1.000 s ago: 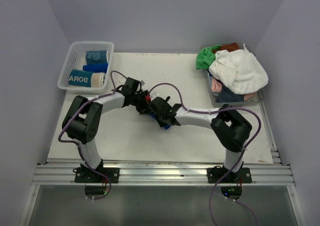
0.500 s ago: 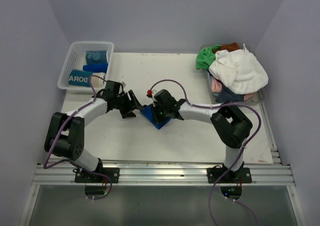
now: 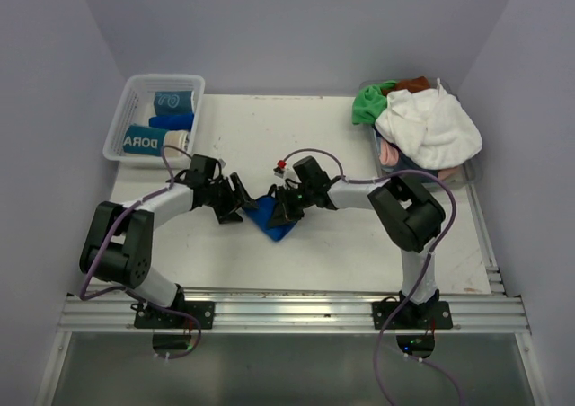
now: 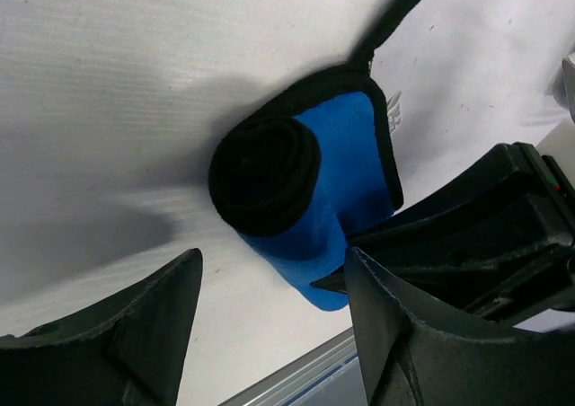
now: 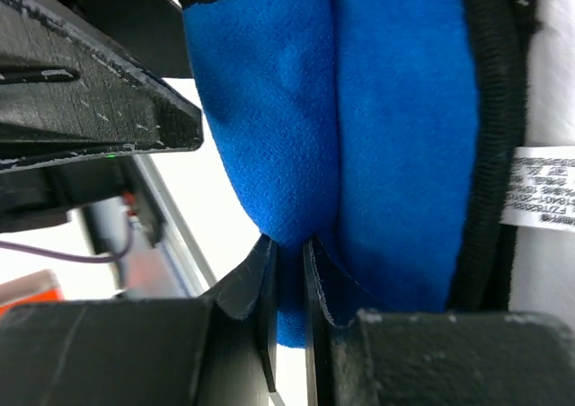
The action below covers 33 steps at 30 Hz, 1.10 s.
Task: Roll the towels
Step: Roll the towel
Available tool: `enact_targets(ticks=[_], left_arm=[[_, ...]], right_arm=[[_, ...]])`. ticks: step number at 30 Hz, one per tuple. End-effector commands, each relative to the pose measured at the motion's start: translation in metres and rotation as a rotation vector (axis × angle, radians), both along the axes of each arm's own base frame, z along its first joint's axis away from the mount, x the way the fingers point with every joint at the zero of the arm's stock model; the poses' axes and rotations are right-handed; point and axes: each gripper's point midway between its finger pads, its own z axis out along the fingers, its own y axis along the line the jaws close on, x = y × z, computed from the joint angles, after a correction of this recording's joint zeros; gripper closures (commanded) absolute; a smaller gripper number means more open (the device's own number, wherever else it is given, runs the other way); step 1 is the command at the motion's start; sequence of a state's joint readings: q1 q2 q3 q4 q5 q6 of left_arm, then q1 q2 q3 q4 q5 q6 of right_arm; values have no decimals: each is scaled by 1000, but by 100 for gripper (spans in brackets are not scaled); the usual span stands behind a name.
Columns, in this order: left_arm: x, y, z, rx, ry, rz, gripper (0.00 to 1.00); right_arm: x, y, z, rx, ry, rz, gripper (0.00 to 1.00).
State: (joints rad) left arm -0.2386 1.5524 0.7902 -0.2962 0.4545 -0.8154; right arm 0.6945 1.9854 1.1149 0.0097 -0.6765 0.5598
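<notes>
A royal blue towel (image 3: 271,222) with black trim lies partly rolled at the middle of the table. In the left wrist view its black rolled end (image 4: 265,177) faces the camera and the blue layer (image 4: 355,168) wraps over it. My right gripper (image 3: 284,210) is shut on a fold of the blue towel (image 5: 395,136), pinched between its jaws (image 5: 289,244). My left gripper (image 3: 237,201) is open and empty just left of the towel, with its fingers either side of it (image 4: 272,267) and not touching.
A clear mesh basket (image 3: 126,110) at the back left holds rolled towels: a teal and beige one (image 3: 154,141), a blue one (image 3: 171,120) and a teal one (image 3: 172,101). A bin at the back right holds a loose pile of white (image 3: 427,127), green (image 3: 367,106) and pink (image 3: 388,154) towels.
The left gripper has pulled back left off the towel and opened. The right gripper has turned and drawn the blue towel slightly toward the near edge, still holding it.
</notes>
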Motion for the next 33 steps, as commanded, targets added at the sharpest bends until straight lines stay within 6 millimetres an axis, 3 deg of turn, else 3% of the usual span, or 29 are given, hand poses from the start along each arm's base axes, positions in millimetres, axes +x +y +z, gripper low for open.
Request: enact_targets(ticks=[1, 8, 16, 19, 20, 22, 23, 25, 26, 29, 33], left_arm=[[6, -3, 8, -28, -57, -13, 32], [13, -9, 0, -28, -56, -1, 33], [20, -16, -15, -12, -24, 6, 58], [18, -15, -18, -3, -5, 2, 67], [18, -16, -17, -4, -1, 1, 69], [16, -15, -17, 1, 10, 2, 69], [16, -14, -16, 3, 9, 5, 68], [15, -13, -16, 9, 12, 8, 67], [15, -13, -16, 9, 12, 8, 67], [15, -13, -15, 10, 16, 8, 67], [16, -13, -15, 15, 21, 5, 67]], right_arm=[[-10, 5, 11, 109, 125, 8, 100], [-11, 5, 2, 151, 197, -11, 100], [-7, -1, -8, 95, 178, -31, 100], [0, -15, -11, -8, 94, -53, 80], [-1, -20, -1, -38, 72, -58, 59], [8, -29, 6, -91, -26, -80, 47], [9, -34, 20, -113, -65, -90, 40], [12, -46, 21, -218, -151, -108, 37], [16, -46, 35, -228, -206, -116, 37], [19, -50, 45, -352, -355, -115, 36], [6, -34, 57, -490, -575, -32, 37]])
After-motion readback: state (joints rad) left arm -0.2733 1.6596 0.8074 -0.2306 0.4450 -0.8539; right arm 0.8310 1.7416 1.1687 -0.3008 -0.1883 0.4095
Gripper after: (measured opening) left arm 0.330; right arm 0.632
